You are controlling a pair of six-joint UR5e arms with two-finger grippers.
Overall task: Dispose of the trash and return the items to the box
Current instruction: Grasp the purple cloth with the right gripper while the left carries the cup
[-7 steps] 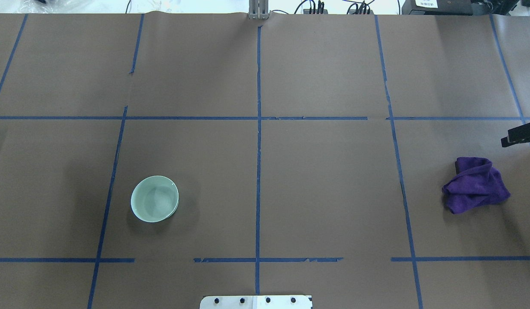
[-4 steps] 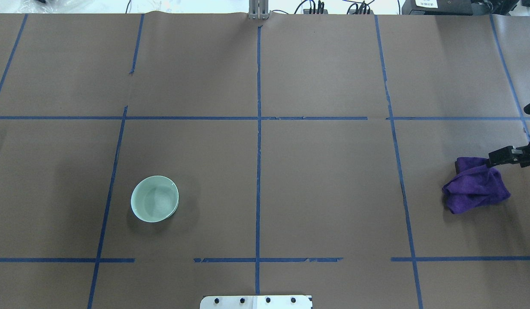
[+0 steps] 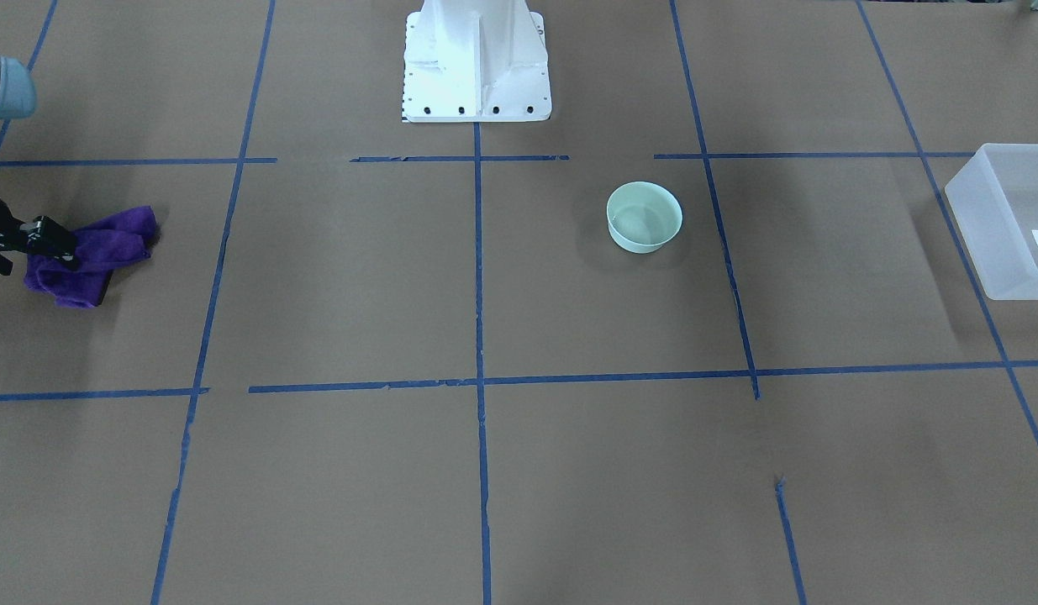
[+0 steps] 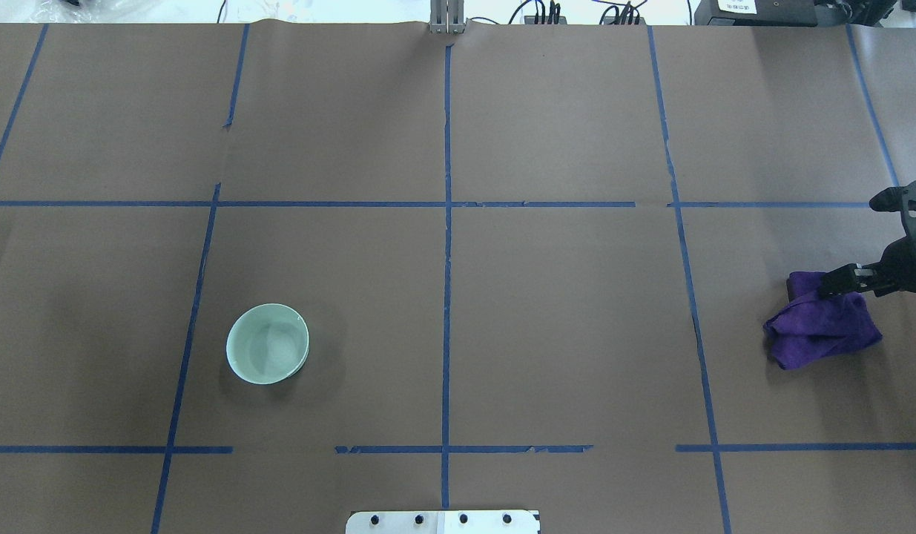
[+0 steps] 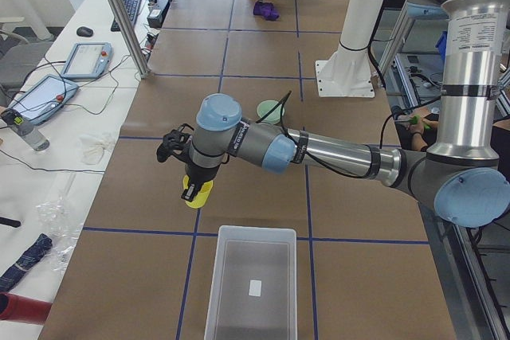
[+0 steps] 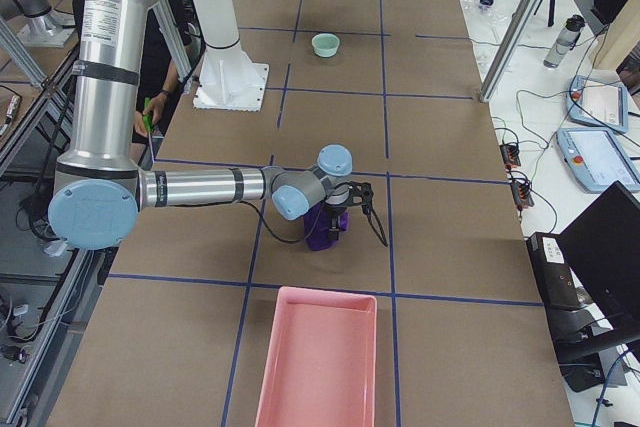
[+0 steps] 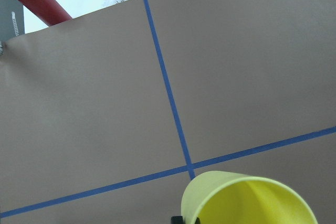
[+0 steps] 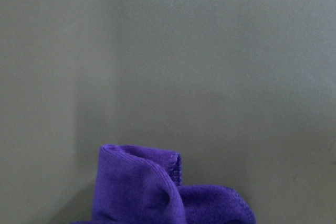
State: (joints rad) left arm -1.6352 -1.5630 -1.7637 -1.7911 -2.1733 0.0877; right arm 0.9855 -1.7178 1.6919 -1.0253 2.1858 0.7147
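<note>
My left gripper (image 5: 189,189) is shut on the yellow cup (image 5: 199,194) and holds it above the table, a short way from the frosted box (image 5: 213,292). The cup's rim fills the bottom of the left wrist view (image 7: 247,200). The box also shows at the right edge of the front view (image 3: 981,227). The mint-green bowl (image 4: 268,343) stands upright and alone on the table and also shows in the front view (image 3: 644,217). My right gripper (image 4: 842,282) looks open, with its fingers down at the top edge of the purple cloth (image 4: 821,330).
The cloth also shows in the front view (image 3: 90,252) and in the right wrist view (image 8: 157,192). A pink tray (image 6: 318,362) lies on the table's right end near the cloth. The white robot base (image 3: 476,59) stands at mid-table. Blue tape lines cross the brown paper.
My right gripper has come in from the right edge and moved down onto the cloth's top edge. A yellow sliver at the left edge one second ago is gone. The bowl has not moved.
</note>
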